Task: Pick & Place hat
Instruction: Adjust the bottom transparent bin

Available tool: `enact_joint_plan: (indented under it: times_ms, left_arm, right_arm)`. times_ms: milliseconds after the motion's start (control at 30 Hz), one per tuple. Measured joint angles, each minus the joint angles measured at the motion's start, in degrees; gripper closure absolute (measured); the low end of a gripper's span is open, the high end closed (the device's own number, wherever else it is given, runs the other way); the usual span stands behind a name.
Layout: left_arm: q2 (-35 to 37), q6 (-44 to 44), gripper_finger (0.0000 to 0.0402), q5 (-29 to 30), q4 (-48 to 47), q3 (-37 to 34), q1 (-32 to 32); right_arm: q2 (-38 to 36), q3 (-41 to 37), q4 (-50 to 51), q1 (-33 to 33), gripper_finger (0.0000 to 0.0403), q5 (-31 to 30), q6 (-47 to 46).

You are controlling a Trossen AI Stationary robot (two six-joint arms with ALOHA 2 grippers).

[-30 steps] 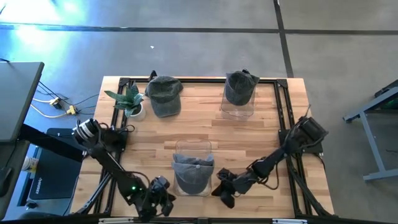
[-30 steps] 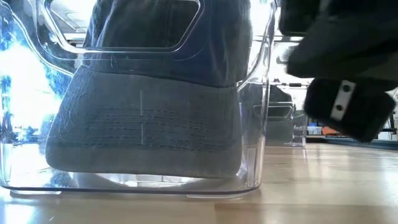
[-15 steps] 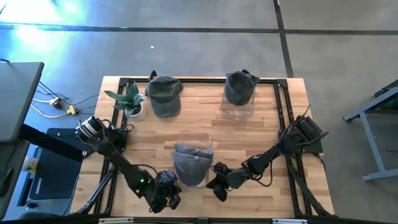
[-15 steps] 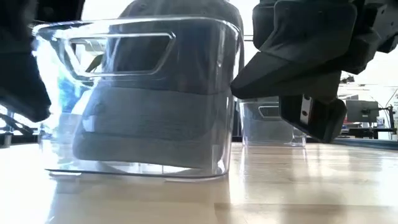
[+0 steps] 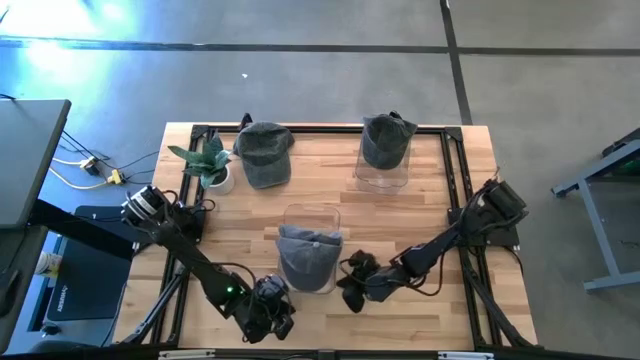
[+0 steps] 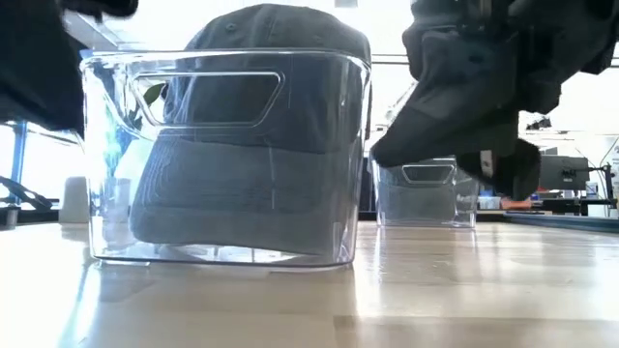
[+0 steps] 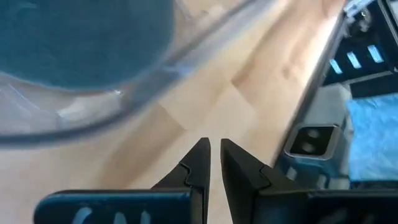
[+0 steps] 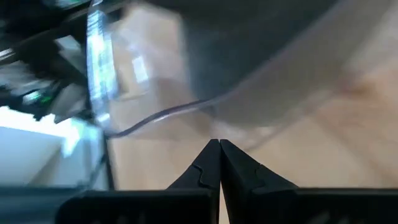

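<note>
A grey cap (image 5: 308, 262) sits in a clear plastic bin (image 5: 312, 212) at the table's middle, near the near edge; the low view shows the bin's wall (image 6: 222, 155) with the cap's crown (image 6: 280, 29) rising above its rim. My left gripper (image 5: 272, 308) is low by the bin's near left corner, shut, and its wrist view (image 7: 215, 146) shows bare wood between its tips and the bin's base (image 7: 93, 118). My right gripper (image 5: 350, 290) is low by the bin's near right corner, shut (image 8: 219, 144). My right gripper points its shut tips slanting down toward the bin near the near right corner. Whether the tips touch the plastic, I cannot tell.
A second grey cap (image 5: 263, 152) lies on the wood at the far left. Another clear bin (image 5: 383, 178) with a dark cap (image 5: 386, 138) stands at the far right. A small potted plant (image 5: 208, 160) is near the far left corner. Black rails (image 5: 455, 190) border the table.
The bin with its cap has slid along the table toward the far edge, staying upright. My left gripper has moved toward the table's right. My right gripper has moved toward the far edge and slightly left, following the bin.
</note>
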State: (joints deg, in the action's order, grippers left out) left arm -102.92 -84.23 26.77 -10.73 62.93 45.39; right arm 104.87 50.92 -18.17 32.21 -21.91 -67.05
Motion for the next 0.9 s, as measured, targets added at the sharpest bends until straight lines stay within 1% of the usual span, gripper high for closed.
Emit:
enact_joint_plan:
  times_ms: [100,167,233,300,367,400,533,667,767,900]
  left_arm:
    - [0.84,-0.31,0.0367,-3.27,-3.18,1.9,0.68]
    - [2.27,-3.14,0.0368,-5.41,-8.79,2.38,1.79]
    - [3.63,-9.15,0.0375,-7.4,-16.69,2.45,3.17]
    - [4.47,-16.07,0.039,-8.26,-26.75,2.39,4.67]
    - [5.04,-22.35,0.0398,-7.17,-33.52,2.24,5.75]
    - [5.12,-24.53,0.0398,-5.3,-34.42,1.87,5.9]
    - [5.04,-25.8,0.04,2.12,-32.49,-0.4,4.73]
    - [3.62,-25.08,0.04,4.36,-29.99,-1.61,0.78]
    - [3.72,-20.44,0.0401,5.76,-26.34,-1.54,-1.42]
    - [3.72,-10.7,0.0401,5.33,-18.85,-1.56,-2.75]
  right_arm:
    - [-3.02,-0.02,7.91,-0.02,0.0403,-1.66,-1.56]
    - [-4.96,-0.06,11.61,0.0,0.0403,-1.49,-1.27]
    - [-6.44,-0.07,13.81,0.02,0.0403,-1.17,-0.91]
    - [-7.13,-0.07,14.81,0.11,0.0403,-1.07,-0.25]
    - [-7.36,-0.07,14.65,0.17,0.0403,-1.05,0.3]
    - [-7.39,-0.07,14.61,0.17,0.0403,-1.05,0.42]
    - [-7.44,-0.07,14.51,0.17,0.0403,-1.64,0.61]
    - [-7.44,-0.07,14.38,0.17,0.0403,-0.17,1.52]
    - [-7.6,-0.07,14.38,0.35,0.0403,1.27,1.54]
    - [-8.72,-0.07,14.8,1.14,0.0403,0.8,1.53]
